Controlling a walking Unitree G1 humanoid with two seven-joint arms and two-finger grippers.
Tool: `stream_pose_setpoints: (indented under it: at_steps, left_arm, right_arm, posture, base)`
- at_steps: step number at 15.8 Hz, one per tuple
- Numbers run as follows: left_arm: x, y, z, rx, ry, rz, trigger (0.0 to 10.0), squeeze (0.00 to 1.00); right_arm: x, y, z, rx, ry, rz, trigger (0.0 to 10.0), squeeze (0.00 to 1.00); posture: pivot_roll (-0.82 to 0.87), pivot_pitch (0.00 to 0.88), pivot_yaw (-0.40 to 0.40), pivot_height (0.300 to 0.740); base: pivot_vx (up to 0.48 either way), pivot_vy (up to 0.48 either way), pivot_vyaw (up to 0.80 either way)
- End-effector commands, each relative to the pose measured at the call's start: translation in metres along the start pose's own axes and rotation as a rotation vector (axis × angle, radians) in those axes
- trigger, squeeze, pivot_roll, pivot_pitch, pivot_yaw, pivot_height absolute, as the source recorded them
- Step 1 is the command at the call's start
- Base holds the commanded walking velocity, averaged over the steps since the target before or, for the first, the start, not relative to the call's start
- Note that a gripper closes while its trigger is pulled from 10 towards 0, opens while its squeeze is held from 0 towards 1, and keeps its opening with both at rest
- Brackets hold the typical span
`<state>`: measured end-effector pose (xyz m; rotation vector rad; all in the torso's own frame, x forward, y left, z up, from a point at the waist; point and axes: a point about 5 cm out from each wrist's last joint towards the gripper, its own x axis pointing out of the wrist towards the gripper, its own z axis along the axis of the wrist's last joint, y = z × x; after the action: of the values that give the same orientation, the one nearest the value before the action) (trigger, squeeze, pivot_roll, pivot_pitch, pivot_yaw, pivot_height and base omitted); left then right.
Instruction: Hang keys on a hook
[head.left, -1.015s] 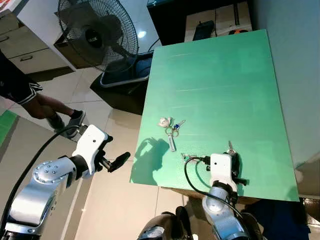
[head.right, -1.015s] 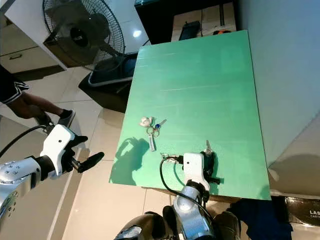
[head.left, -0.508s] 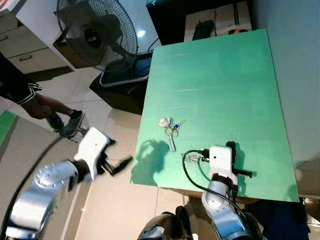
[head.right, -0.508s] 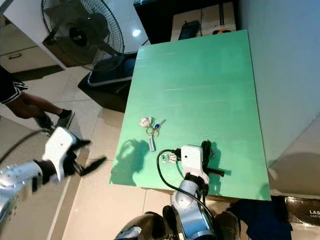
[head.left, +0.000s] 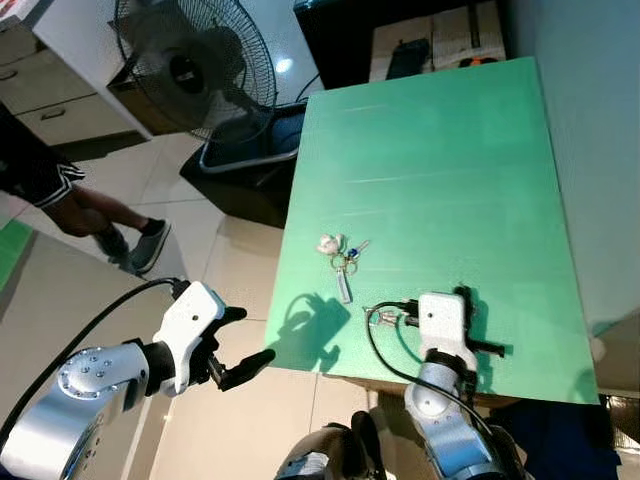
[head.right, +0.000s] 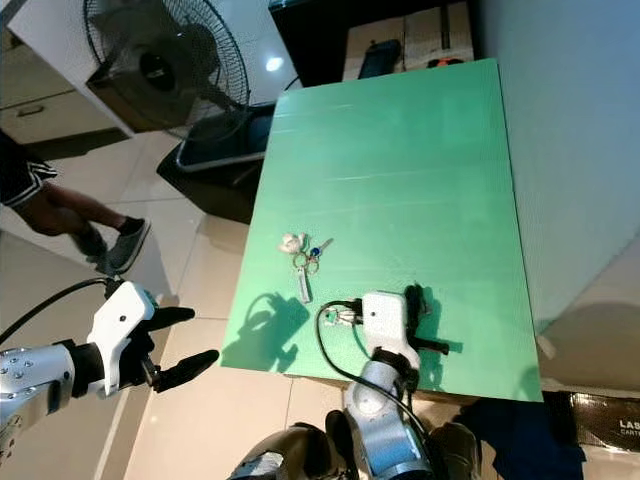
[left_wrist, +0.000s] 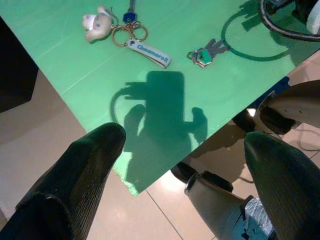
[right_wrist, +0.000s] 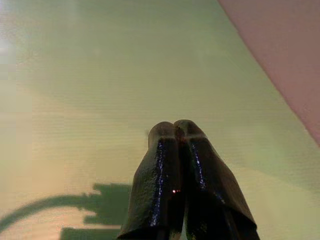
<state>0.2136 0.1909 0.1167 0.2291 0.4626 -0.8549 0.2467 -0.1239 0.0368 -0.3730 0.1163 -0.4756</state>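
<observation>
A bunch of keys (head.left: 341, 257) with a white bear charm and a long white tag lies on the green table (head.left: 440, 150), toward its near left side; the left wrist view shows the bunch of keys (left_wrist: 127, 36) from close by. A small separate key (left_wrist: 206, 52) lies nearer the right arm. My left gripper (head.left: 243, 341) hangs open over the floor just off the table's near left corner, nothing between its fingers (left_wrist: 80, 170). My right gripper (right_wrist: 175, 131) is shut and empty, low over the table's near edge, to the right of the keys.
A standing fan (head.left: 190, 62) and a dark tray are on the floor left of the table. A person's leg (head.left: 95, 215) is at far left. A black cabinet (head.left: 400, 35) stands behind the table, a wall along its right side.
My left gripper has come nearer the table's front corner, with its fingers now spread. The right gripper has risen a little and is still moving.
</observation>
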Motion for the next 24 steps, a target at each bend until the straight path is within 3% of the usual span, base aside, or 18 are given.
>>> stream_pose_setpoints:
  at_steps: [1, 2, 13, 14, 15, 17, 20, 24]
  left_arm:
    - [-0.007, 0.003, -0.004, 0.004, 0.026, 0.013, 10.0, 0.0]
    - [-0.007, 0.003, -0.004, 0.004, 0.025, 0.014, 10.0, 0.0]
    - [-0.014, 0.005, -0.004, 0.0, 0.032, 0.019, 10.0, 0.0]
    - [-0.015, 0.005, -0.004, -0.002, 0.033, 0.02, 10.0, 0.0]
    - [-0.016, 0.005, -0.004, -0.001, 0.035, 0.019, 10.0, 0.0]
    - [-0.019, 0.001, -0.001, -0.02, 0.015, -0.021, 10.0, 0.0]
    - [-0.04, 0.007, 0.013, -0.063, -0.04, -0.079, 10.0, 0.0]
    - [-0.056, 0.018, 0.022, 0.0, -0.044, -0.043, 10.0, 0.0]
  right_arm:
    - [-0.013, 0.014, -0.001, 0.048, 0.077, 0.009, 10.0, 0.53]
    - [-0.013, 0.014, -0.002, 0.046, 0.081, 0.005, 10.0, 1.0]
    - [-0.007, 0.015, -0.011, 0.064, 0.117, 0.003, 10.0, 1.0]
    - [-0.007, 0.018, -0.012, 0.06, 0.128, 0.023, 10.0, 0.87]
    - [-0.007, 0.019, -0.012, 0.06, 0.126, 0.029, 10.0, 0.0]
    - [-0.007, 0.021, -0.013, 0.059, 0.113, 0.044, 10.0, 0.0]
    - [-0.004, 0.019, -0.014, 0.052, 0.1, 0.041, 10.0, 0.0]
    - [-0.002, 0.018, -0.015, 0.046, 0.093, 0.035, 10.0, 0.0]
  posture:
    - [0.08, 0.289, 0.4, 0.74]
    - [0.07, 0.282, 0.4, 0.74]
    - [0.09, 0.29, 0.4, 0.74]
    - [0.09, 0.289, 0.4, 0.74]
    - [0.09, 0.29, 0.4, 0.74]
    - [0.1, 0.291, 0.4, 0.74]
    - [0.1, 0.3, 0.4, 0.74]
    - [0.1, 0.301, 0.4, 0.74]
  base:
    - [0.0, 0.0, 0.0]
    - [0.0, 0.0, 0.0]
    - [0.0, 0.0, 0.0]
    - [0.0, 0.0, 0.0]
    - [0.0, 0.0, 0.0]
    - [0.0, 0.0, 0.0]
    - [0.0, 0.0, 0.0]
    - [0.0, 0.0, 0.0]
